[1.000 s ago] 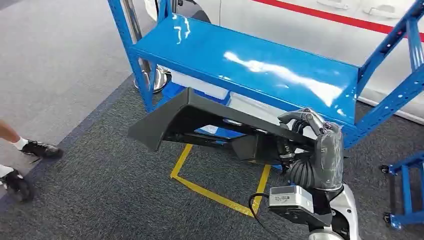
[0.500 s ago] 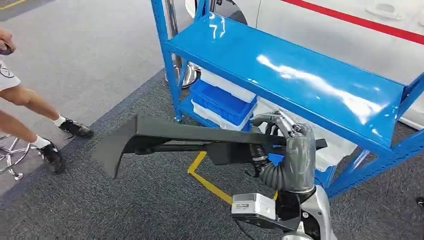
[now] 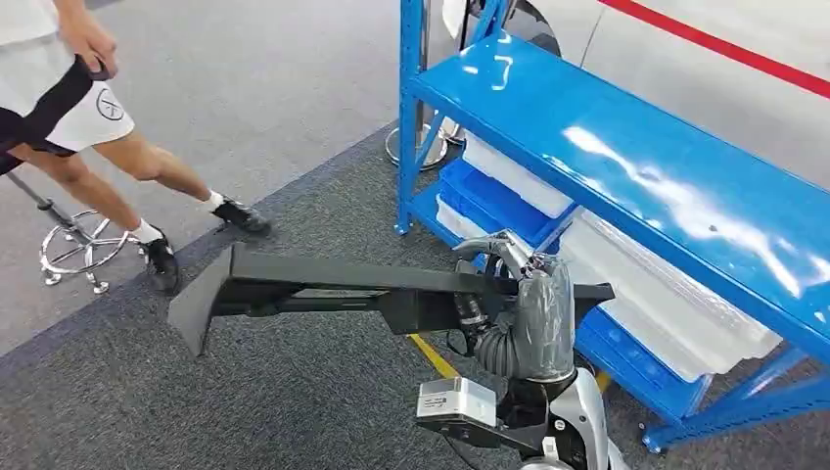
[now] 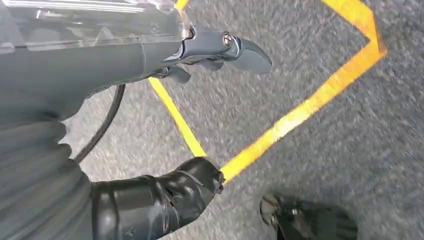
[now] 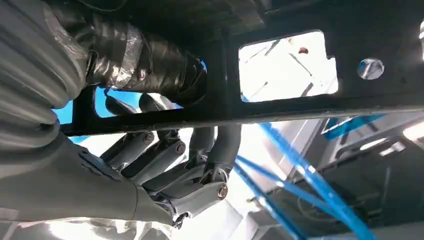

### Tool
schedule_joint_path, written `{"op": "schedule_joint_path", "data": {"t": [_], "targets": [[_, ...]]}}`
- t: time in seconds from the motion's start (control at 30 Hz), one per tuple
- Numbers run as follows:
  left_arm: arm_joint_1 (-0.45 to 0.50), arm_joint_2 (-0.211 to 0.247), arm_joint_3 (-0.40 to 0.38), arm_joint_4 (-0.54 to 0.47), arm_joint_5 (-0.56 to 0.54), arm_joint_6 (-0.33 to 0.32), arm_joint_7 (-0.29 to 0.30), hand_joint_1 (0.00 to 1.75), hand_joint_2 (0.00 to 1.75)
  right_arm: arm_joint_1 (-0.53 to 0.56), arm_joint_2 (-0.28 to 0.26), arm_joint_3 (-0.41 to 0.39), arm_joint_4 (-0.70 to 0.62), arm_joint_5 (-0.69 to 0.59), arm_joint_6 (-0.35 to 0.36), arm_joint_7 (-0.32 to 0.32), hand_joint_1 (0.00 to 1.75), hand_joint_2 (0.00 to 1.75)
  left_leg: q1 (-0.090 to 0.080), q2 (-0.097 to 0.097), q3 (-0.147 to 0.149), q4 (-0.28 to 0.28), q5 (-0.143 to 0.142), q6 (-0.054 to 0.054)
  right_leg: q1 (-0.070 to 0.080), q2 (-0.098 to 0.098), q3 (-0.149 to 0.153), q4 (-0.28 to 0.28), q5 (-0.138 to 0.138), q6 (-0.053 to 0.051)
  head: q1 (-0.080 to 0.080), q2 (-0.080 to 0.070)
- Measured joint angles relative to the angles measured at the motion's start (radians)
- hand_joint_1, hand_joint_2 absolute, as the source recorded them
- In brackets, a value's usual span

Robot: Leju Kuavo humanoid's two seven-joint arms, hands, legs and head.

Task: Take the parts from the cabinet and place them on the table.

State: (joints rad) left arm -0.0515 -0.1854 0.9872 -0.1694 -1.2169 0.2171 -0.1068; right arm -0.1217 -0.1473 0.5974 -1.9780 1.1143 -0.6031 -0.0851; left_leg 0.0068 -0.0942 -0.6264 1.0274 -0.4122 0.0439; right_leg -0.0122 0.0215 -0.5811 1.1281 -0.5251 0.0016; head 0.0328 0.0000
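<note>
Head view: your right hand [image 3: 524,304] grips the long black part [image 3: 323,289] near one end, fingers [image 3: 489,245] curled over its upper edge and the palm set under it. The part is clear of the blue cabinet [image 3: 626,157] and hangs in the air above the dark carpet [image 3: 294,401].

Key relation: the part's long axis runs roughly level and sideways across your front. From the right hand it reaches far out toward your left, ending in a flared, angled tip [image 3: 201,308]; a short stub shows past the hand on the cabinet side. Almost all of the length therefore lies to one side of the grip, so you should expect the free end to sag and to swing wide in any turn.

Right wrist view: the fingers [image 5: 165,155] wrap a thin bar of the part [image 5: 280,112], with the taped thumb [image 5: 145,62] pressed on the other side; the clamp looks full.

Left wrist view: your left hand [image 4: 165,95] hangs over a yellow floor line [image 4: 300,110], fingers apart and holding nothing. It is the nearer hand to the unsupported span, though it is well apart from it.

A person [image 3: 88,108] stands beside a stool [image 3: 73,245] on the side toward which the free end points. The table is not visible, so judge the swing of the tip before you turn.
</note>
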Motion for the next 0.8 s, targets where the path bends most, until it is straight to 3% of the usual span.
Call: {"op": "schedule_joint_path", "data": {"t": [0.03,0.07,0.17,0.2,0.23,0.27,0.3,0.33,0.37,0.4,0.43,0.5,0.53,0.57,0.6,0.7,0.73,0.77,0.8], "targets": [[0.0,0.0,-0.004,0.0,-0.008,0.0,-0.001,0.0,1.75,0.0,0.0,0.0,0.0,0.002,-0.003,0.0,1.75,1.75,0.001,-0.011,-0.001,0.0,0.002,-0.003,0.002,0.041,0.032,-0.077,0.031,-0.012,0.0,0.0],[-0.002,-0.004,-0.01,0.001,-0.013,0.0,0.005,0.0,1.75,0.002,-0.001,0.001,0.0,0.003,-0.004,0.0,1.75,1.75,-0.002,-0.021,-0.007,0.001,0.007,-0.01,-0.002,0.08,0.038,-0.09,0.024,-0.017,-0.001,0.0],[0.003,-0.003,-0.013,0.001,-0.016,0.002,0.021,0.0,1.75,0.001,-0.001,0.006,0.0,0.005,-0.008,0.002,1.75,1.75,0.012,-0.058,-0.021,-0.004,0.018,-0.029,0.007,0.048,0.041,-0.105,0.023,-0.019,0.0,0.0],[0.006,-0.002,-0.013,0.001,-0.016,0.002,0.023,0.0,1.75,0.0,-0.001,0.008,0.0,0.005,-0.008,0.002,1.75,1.75,0.005,-0.065,-0.022,-0.005,0.022,-0.037,0.0,0.032,0.046,-0.123,0.031,-0.02,0.0,0.0],[0.006,-0.001,-0.014,0.001,-0.016,0.003,0.023,0.0,1.75,0.0,-0.001,0.01,0.001,0.005,-0.007,0.002,1.75,1.75,0.004,-0.006,-0.027,0.009,0.012,-0.035,-0.005,0.012,0.053,-0.135,0.038,-0.018,0.001,0.0],[0.005,-0.001,-0.014,0.001,-0.016,0.004,0.027,0.0,1.75,0.002,-0.001,0.013,0.0,0.006,-0.01,0.002,1.75,1.75,0.0,0.048,-0.044,0.046,-0.022,-0.039,-0.004,0.003,0.057,-0.141,0.041,-0.023,-0.002,0.0],[0.002,-0.001,-0.014,0.001,-0.016,0.006,0.032,0.0,1.75,0.002,-0.001,0.015,0.0,0.008,-0.01,0.003,1.75,1.75,0.003,0.07,-0.074,0.114,-0.063,-0.045,-0.001,-0.016,0.057,-0.141,0.041,-0.025,-0.002,0.0],[0.001,-0.001,-0.015,0.001,-0.016,0.009,0.04,0.0,1.75,0.005,-0.001,0.016,0.001,0.014,-0.01,0.007,1.75,1.75,0.007,0.08,-0.112,0.197,-0.103,-0.05,0.0,-0.035,0.055,-0.14,0.04,-0.025,-0.002,0.0],[0.0,-0.001,-0.015,0.001,-0.016,0.012,0.047,0.0,1.75,0.007,-0.001,0.017,0.0,0.018,-0.01,0.01,1.75,1.75,0.011,0.083,-0.14,0.259,-0.128,-0.055,0.001,-0.052,0.053,-0.139,0.04,-0.025,-0.002,0.0],[0.0,-0.002,-0.015,0.001,-0.015,0.015,0.058,0.0,1.75,0.008,-0.001,0.017,0.001,0.023,-0.01,0.013,1.75,1.75,0.014,0.086,-0.149,0.288,-0.131,-0.059,0.001,-0.068,0.052,-0.137,0.039,-0.024,-0.002,0.0],[0.001,-0.001,-0.015,0.001,-0.014,0.018,0.065,0.0,1.75,0.009,-0.001,0.017,0.0,0.026,-0.01,0.015,1.75,1.75,0.018,0.09,-0.135,0.27,-0.113,-0.063,0.0,-0.082,0.052,-0.136,0.038,-0.022,-0.002,0.0],[0.005,-0.001,-0.015,0.001,-0.013,0.023,0.074,0.0,1.75,0.011,-0.001,0.017,0.0,0.034,-0.01,0.019,1.75,1.75,0.022,0.108,-0.044,0.123,-0.043,-0.068,-0.003,-0.107,0.054,-0.13,0.031,-0.013,-0.002,0.0],[0.004,-0.001,-0.015,0.001,-0.013,0.025,0.076,0.0,1.75,0.013,-0.001,0.017,-0.001,0.037,-0.011,0.02,1.75,1.75,0.022,0.144,0.013,0.029,-0.015,-0.068,-0.003,-0.12,0.057,-0.124,0.025,-0.006,-0.002,0.0],[0.0,-0.002,-0.015,0.001,-0.013,0.026,0.077,0.0,1.75,0.014,-0.002,0.017,-0.003,0.037,-0.012,0.021,1.75,1.75,0.006,0.178,0.027,0.009,-0.037,-0.06,0.004,-0.13,0.053,-0.122,0.021,0.001,-0.003,0.0],[-0.001,-0.002,-0.015,0.001,-0.014,0.028,0.077,0.0,1.75,0.015,-0.001,0.017,-0.003,0.038,-0.012,0.021,1.75,1.75,0.009,0.157,0.021,0.004,-0.029,-0.044,0.007,-0.138,0.053,-0.117,0.019,0.007,0.0,0.0],[0.007,-0.003,-0.015,0.001,-0.013,0.033,0.08,0.0,1.75,0.017,-0.003,0.017,-0.006,0.045,-0.011,0.026,1.75,1.75,0.004,0.129,0.014,0.004,-0.029,-0.027,0.007,-0.163,0.062,-0.122,0.019,0.02,-0.001,0.0],[0.006,-0.003,-0.015,0.001,-0.013,0.034,0.083,0.0,1.75,0.017,-0.003,0.017,-0.008,0.051,-0.01,0.028,1.75,1.75,0.011,0.117,0.02,-0.005,-0.024,-0.015,0.0,-0.148,0.062,-0.117,0.008,0.03,-0.001,0.0],[0.007,-0.004,-0.015,0.001,-0.013,0.034,0.086,0.0,1.75,0.019,-0.004,0.017,-0.009,0.056,-0.009,0.03,1.75,1.75,0.01,0.107,0.019,-0.007,-0.022,-0.012,-0.003,-0.09,0.055,-0.092,-0.015,0.032,0.0,0.0],[0.005,-0.004,-0.015,0.001,-0.015,0.035,0.09,0.0,1.75,0.023,-0.006,0.017,-0.014,0.06,-0.008,0.032,1.75,1.75,0.01,0.098,0.017,-0.007,-0.02,-0.007,-0.004,-0.055,0.025,-0.027,-0.057,0.029,0.0,0.0]]}}
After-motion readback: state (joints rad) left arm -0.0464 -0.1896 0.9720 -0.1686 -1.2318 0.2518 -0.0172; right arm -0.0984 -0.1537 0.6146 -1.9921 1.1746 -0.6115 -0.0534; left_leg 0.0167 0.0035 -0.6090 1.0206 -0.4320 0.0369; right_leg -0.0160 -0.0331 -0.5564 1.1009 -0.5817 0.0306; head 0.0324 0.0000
